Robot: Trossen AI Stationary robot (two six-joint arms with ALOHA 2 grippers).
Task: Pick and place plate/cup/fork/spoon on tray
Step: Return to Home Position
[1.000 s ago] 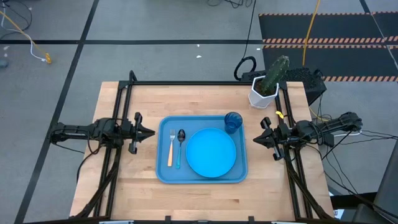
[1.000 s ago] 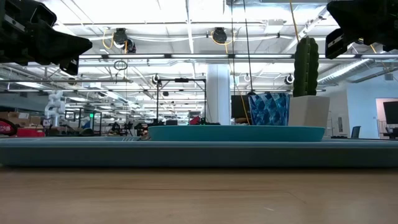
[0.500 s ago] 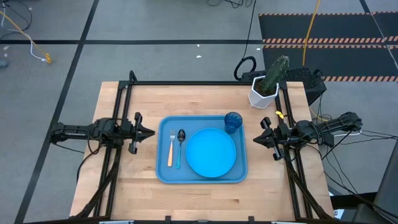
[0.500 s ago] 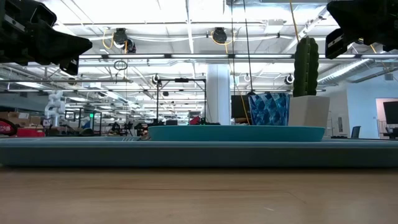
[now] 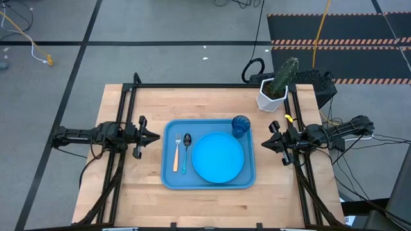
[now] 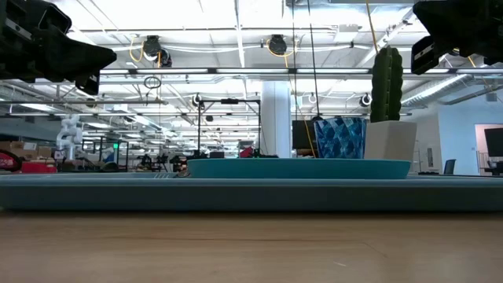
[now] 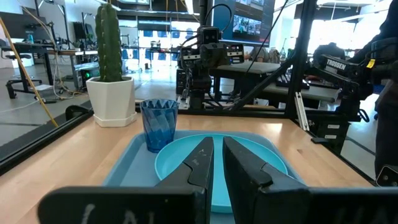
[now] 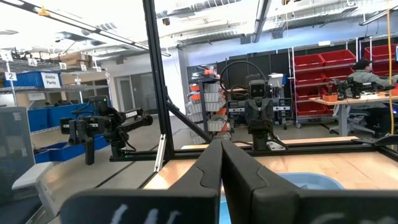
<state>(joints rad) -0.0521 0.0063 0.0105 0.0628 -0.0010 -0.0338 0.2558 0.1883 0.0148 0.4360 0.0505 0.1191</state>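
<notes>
Looking down on the tray lying mid-bench and finding the plate filling its right part, the cup upright in the corner nearest the white cactus pot, and the fork and spoon side by side along the left, fork outermost. Spotting the left end effector pinched closed on nothing, off the tray's left edge. Same over on the right: right end effector closed, empty-handed, just off the tray's right edge.
</notes>
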